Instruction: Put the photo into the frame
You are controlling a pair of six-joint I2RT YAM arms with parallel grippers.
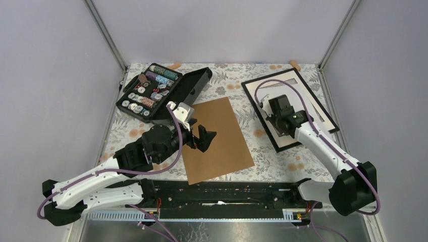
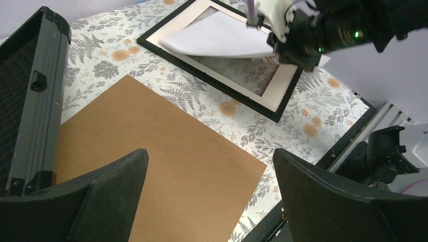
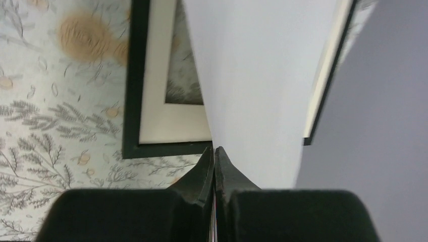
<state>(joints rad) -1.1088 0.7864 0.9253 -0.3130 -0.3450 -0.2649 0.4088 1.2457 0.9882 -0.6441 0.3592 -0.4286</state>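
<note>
Right arm: fingers (image 3: pixel 214 154) are seen clenched flat on one edge of the photo (image 3: pixel 252 75), with no gap visible between them. Only the white side of the sheet is shown; the printed side cannot be seen.

The photo (image 2: pixel 217 38) is held above the frame (image 2: pixel 202 80), slanted and slightly bowed, with the gripped edge raised. Most of the frame opening is covered by it. Whether its far edge touches the frame cannot be told.

The frame (image 1: pixel 258 115) lies flat at the right rear of the desk (image 1: pixel 232 85), turned at an angle to the desk edges. A cream mat is seen inside the black rim, and the floral desk covering shows through the opening.

Left arm: the left gripper (image 1: pixel 204 137) is spread wide and nothing is held. It is placed over the left part of the brown backing board (image 1: pixel 222 146), both fingers (image 2: pixel 106 196) clear of the surface as far as can be judged.

The backing board (image 2: pixel 151 141) lies flat at the middle of the desk, between the thread case (image 1: pixel 151 93) and the frame, apart from the frame. The case stands open at the left rear, spools visible, its lid side just beside the board's far left corner.
</note>
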